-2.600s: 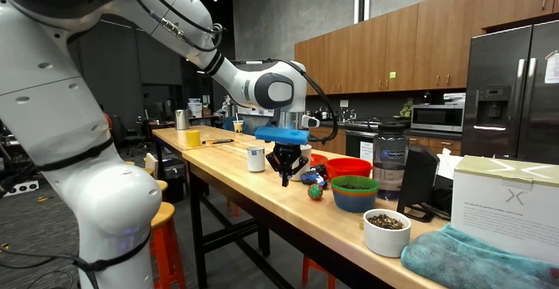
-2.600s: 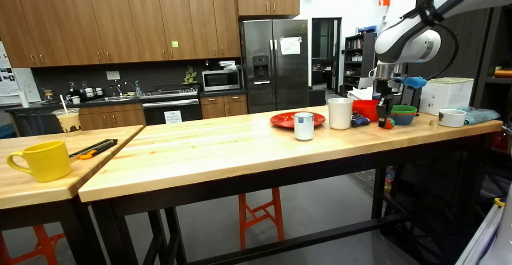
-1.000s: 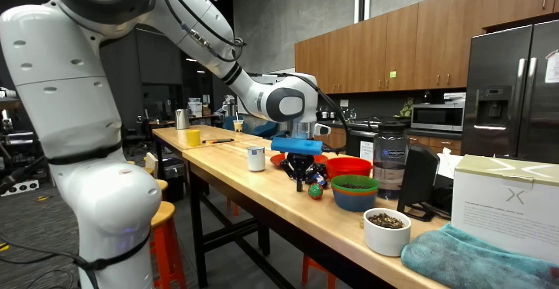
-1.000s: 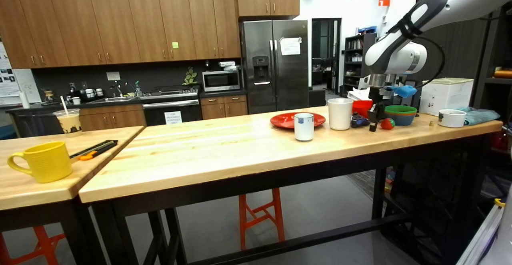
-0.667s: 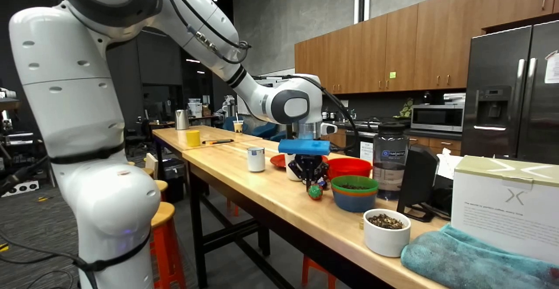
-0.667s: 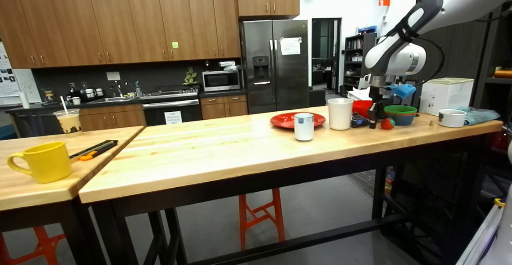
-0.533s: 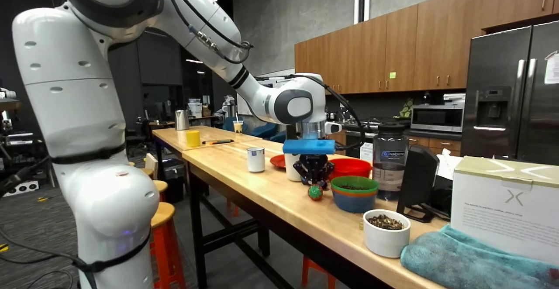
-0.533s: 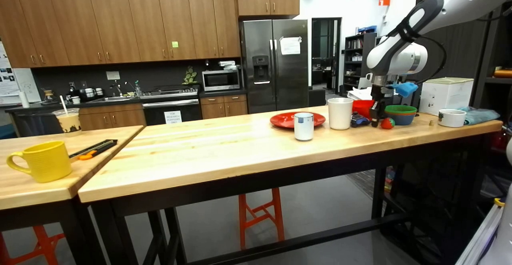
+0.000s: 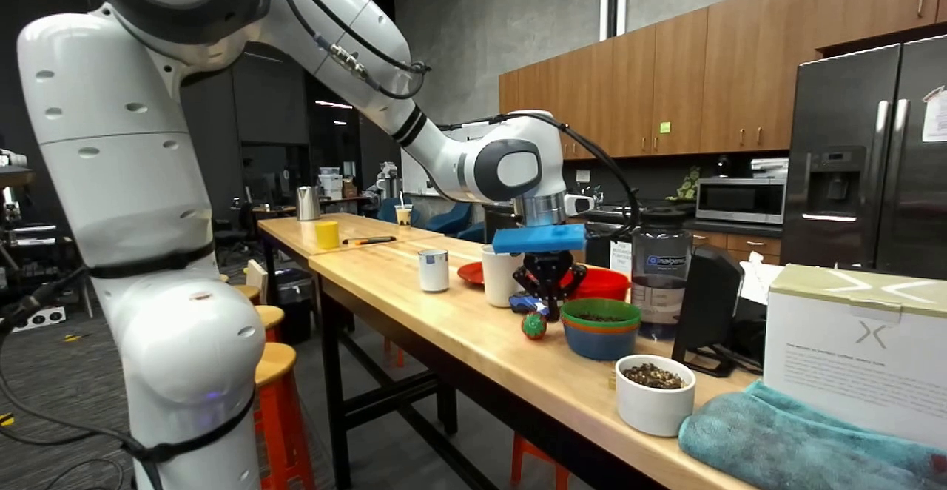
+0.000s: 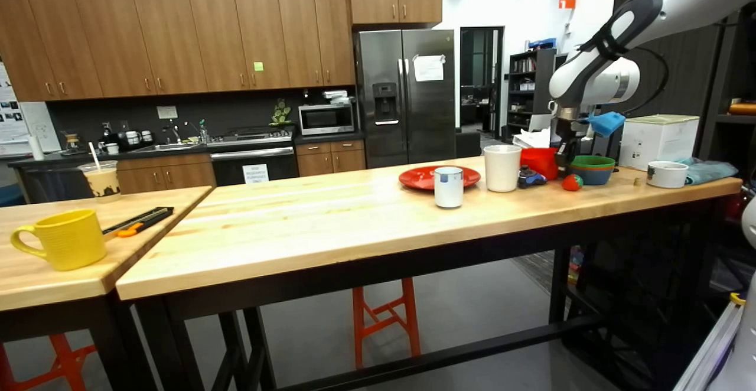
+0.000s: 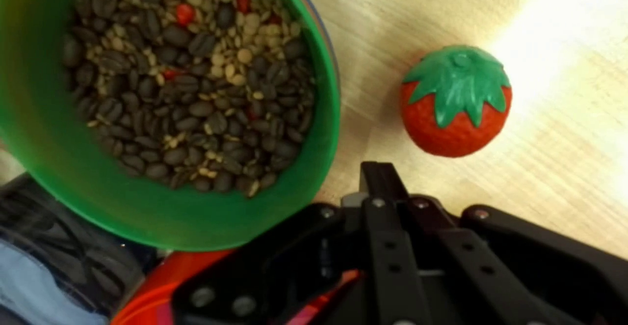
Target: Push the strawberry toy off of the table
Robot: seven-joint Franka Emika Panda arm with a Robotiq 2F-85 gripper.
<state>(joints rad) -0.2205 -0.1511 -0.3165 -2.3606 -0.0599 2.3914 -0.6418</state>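
On the pale wooden table [image 10: 307,220], toward its dish-crowded end, a small strawberry toy [image 11: 456,104], red with a green leafy cap, resting wholly on the tabletop and set in from the long edge. Just beside the toy, a stack of bowls [image 9: 601,340], green at the top, then orange, then blue. Inside the top one, from the wrist view, dark coffee beans [image 11: 196,123] mixed with paler seeds [image 11: 228,67] and a few red bits [image 11: 185,14].

Stretched over the table, a white robot arm [image 9: 140,201] with a black gripper [image 9: 553,315] pointing down and a bright blue block [image 9: 540,239] mounted above it. Jaws closed, tips together, low beside the rim of the bowls, with a visible gap to the toy in the wrist view. Contact with the bowls: impossible to tell.

Close by, in both exterior views, a red bowl [image 9: 603,281], a blue-and-black object [image 10: 530,177] too small to name, and a tall white cup [image 9: 501,277]. Farther along, a red plate [image 10: 416,178] and a shorter cup [image 10: 449,189] with blue patches. At the near end in an exterior view, a white dish [image 9: 655,405] of dark grains [image 9: 654,376] just beside a teal cloth [image 9: 806,438], with a white box [image 9: 858,371] behind. Between box and bowls, a water bottle [image 9: 661,297] and an upright black panel [image 9: 708,301].
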